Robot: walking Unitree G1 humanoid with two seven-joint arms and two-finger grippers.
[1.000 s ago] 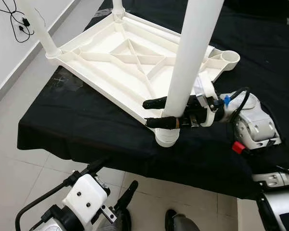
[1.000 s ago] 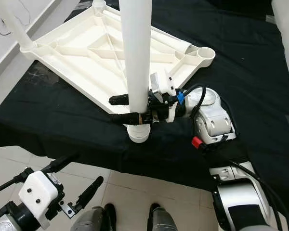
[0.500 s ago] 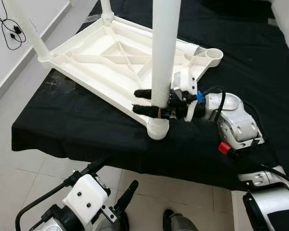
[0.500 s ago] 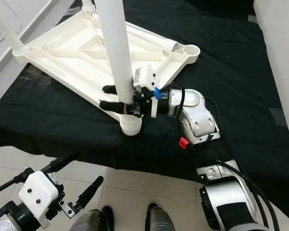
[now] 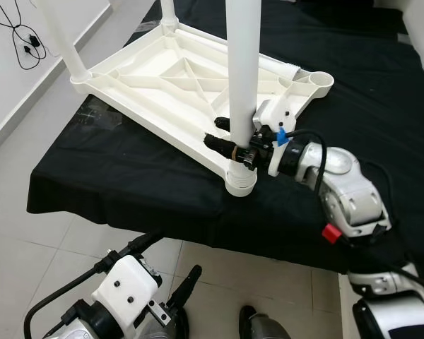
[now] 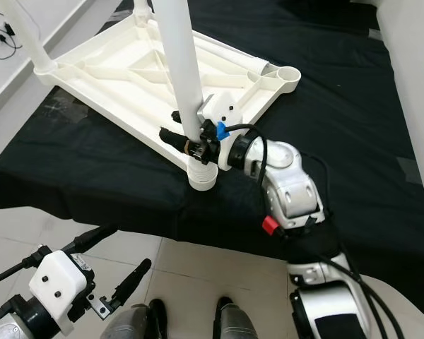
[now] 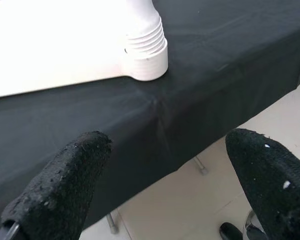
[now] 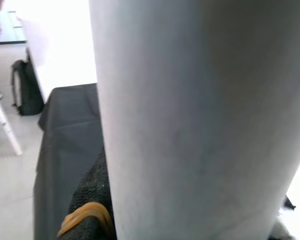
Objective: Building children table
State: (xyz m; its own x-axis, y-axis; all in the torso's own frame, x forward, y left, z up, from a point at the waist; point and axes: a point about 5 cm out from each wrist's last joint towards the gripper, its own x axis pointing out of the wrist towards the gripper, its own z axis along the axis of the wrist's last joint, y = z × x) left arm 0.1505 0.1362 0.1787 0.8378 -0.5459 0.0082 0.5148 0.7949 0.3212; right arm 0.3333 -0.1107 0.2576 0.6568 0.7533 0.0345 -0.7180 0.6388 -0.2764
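A white plastic table (image 5: 162,85) lies upside down on a black-covered surface (image 5: 127,183). Legs stand in its far-left (image 5: 60,42) and back (image 5: 168,10) corners. A third white leg (image 5: 242,70) stands upright in the near corner socket (image 5: 241,182). My right gripper (image 5: 222,134) is shut on this leg just above the socket, one black finger on each side. In the right wrist view the leg (image 8: 200,120) is close up, beside a finger (image 8: 87,220) with an orange band. My left gripper (image 7: 165,185) hangs open below the surface's front edge.
The table's right corner socket (image 5: 321,80) holds no leg. The black cloth drops over the front edge (image 7: 155,130) to a tiled floor (image 5: 28,233). A black cable (image 5: 21,42) lies by the white wall at the left. My feet (image 6: 155,318) stand close to the front edge.
The camera has shifted. The leg leaned right a second ago and now stands straight in the socket, with my right gripper still shut on it. The left arm has not moved.
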